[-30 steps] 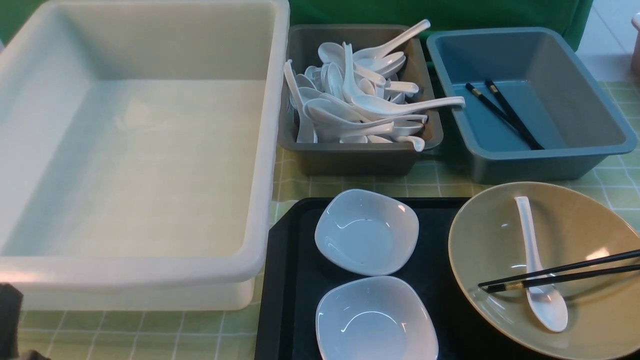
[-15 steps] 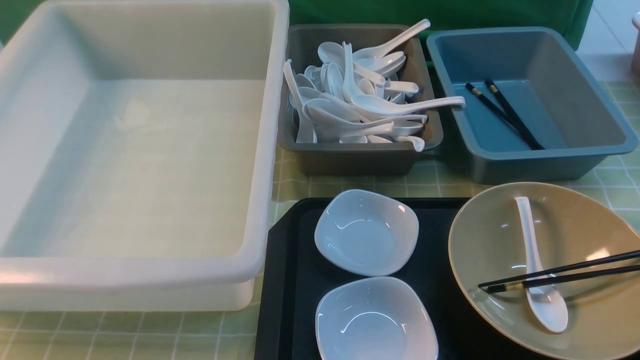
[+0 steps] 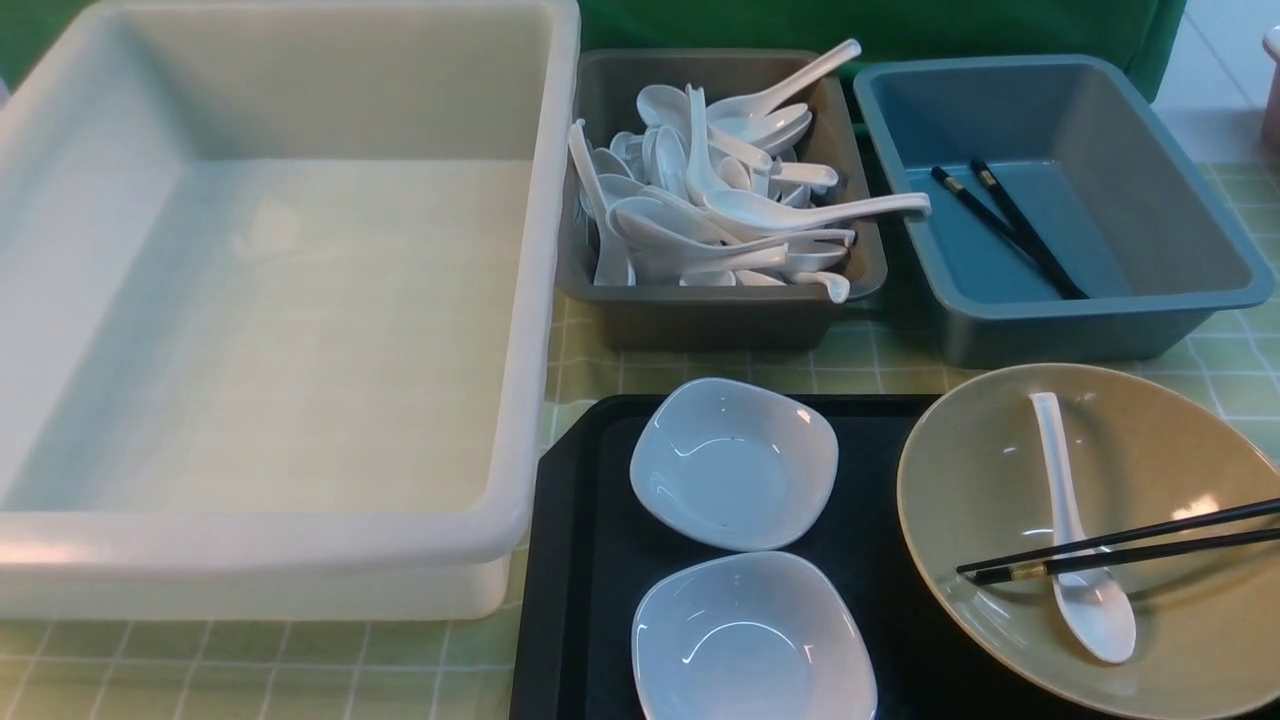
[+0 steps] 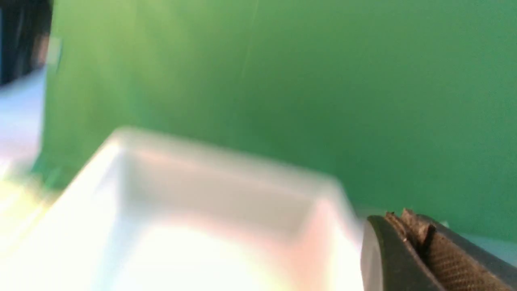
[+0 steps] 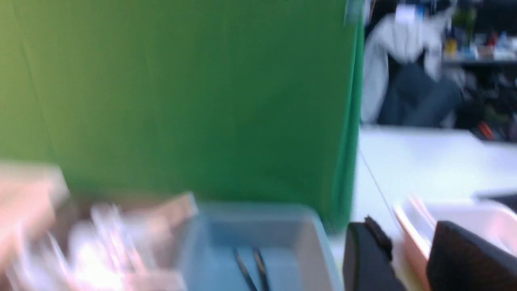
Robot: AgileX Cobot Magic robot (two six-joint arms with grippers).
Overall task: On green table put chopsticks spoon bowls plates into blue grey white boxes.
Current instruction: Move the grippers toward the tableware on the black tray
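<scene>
**Operator:** Which piece first?

**Spotter:** Take the chopsticks (image 3: 1120,553). They lie across the khaki bowl (image 3: 975,470) on your right, over the white spoon (image 3: 1060,485). Their long axis runs side to side, with the gold-banded ends toward the bowl's middle. I judge your right hand (image 5: 406,236) the nearer. It is released, with nothing between its fingers. Your left hand (image 4: 404,226) is clenched on nothing, over by the white tub (image 3: 545,300).

**Operator:** And the boxes?

**Spotter:** The blue box (image 3: 1180,130) stands straight beyond the bowl and holds another pair of chopsticks (image 3: 1005,228). The grey box (image 3: 720,322) is heaped with spoons (image 3: 720,205). The white tub holds nothing. Your far white dish (image 3: 735,465) and near white dish (image 3: 750,640) sit on the black tray (image 3: 580,560) on the tabletop (image 3: 300,670).
</scene>
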